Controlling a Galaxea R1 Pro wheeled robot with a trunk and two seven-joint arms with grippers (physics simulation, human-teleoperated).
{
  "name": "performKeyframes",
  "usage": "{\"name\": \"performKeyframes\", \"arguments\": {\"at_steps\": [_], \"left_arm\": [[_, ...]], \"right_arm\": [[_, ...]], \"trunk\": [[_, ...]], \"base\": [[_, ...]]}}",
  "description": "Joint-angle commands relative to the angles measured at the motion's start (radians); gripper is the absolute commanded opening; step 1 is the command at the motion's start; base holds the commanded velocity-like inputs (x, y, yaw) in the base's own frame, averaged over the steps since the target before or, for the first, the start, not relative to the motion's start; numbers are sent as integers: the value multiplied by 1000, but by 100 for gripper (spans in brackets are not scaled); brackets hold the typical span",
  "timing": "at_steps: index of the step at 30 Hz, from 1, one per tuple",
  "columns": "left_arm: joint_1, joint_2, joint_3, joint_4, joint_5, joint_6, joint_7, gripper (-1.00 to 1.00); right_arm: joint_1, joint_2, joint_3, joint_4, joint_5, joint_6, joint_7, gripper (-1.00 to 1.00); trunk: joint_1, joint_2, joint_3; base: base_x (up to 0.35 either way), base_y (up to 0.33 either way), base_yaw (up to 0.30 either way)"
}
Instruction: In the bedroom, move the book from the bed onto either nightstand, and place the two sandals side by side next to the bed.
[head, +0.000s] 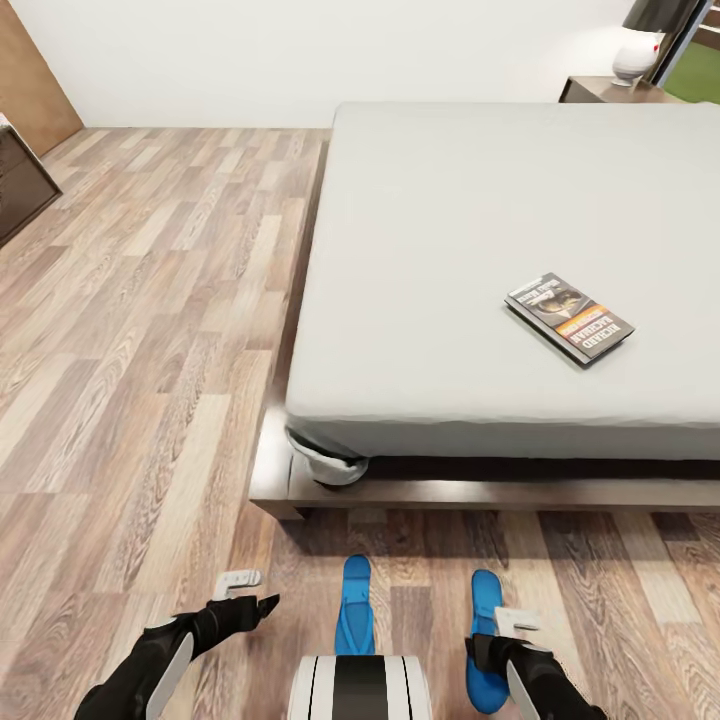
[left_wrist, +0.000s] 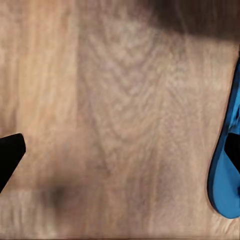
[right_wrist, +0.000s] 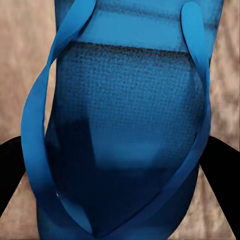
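Note:
The book (head: 570, 318) lies flat on the pale mattress of the bed (head: 450, 220), towards its right side. Two blue sandals lie on the floor in front of the bed's foot, one (head: 354, 603) near my trunk and the other (head: 483, 600) a short gap to its right. My right gripper (head: 497, 642) hovers over the right sandal (right_wrist: 125, 100), open, with a black finger (right_wrist: 11, 170) on each side of it. My left gripper (head: 255, 592) is open over bare floor, left of the other sandal (left_wrist: 227, 175). A nightstand (head: 600, 90) stands beyond the bed at the far right.
A white lamp (head: 637, 52) sits on the nightstand. A long dark cabinet (head: 20, 185) and a brown wood panel (head: 30, 80) stand at the far left. Wood-plank floor (head: 150, 330) stretches left of the bed. The bed's dark frame (head: 440, 492) juts out just beyond the sandals.

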Motion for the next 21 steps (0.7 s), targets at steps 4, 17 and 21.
{"name": "performKeyframes", "arguments": {"at_steps": [4,17,21], "left_arm": [[0,0,3,0,10,9,-3,100],[0,0,3,0,10,9,-2,100],[1,0,3,0,10,9,-2,100]], "right_arm": [[0,1,-6,-3,10,6,3,-100],[-1,14,-6,-4,10,6,-98,-100],[-3,37,-6,-7,10,6,-201,-100]], "trunk": [[0,0,-1],[0,0,-1],[0,0,-1]], "base": [[0,290,0],[0,217,0],[0,10,0]]}}
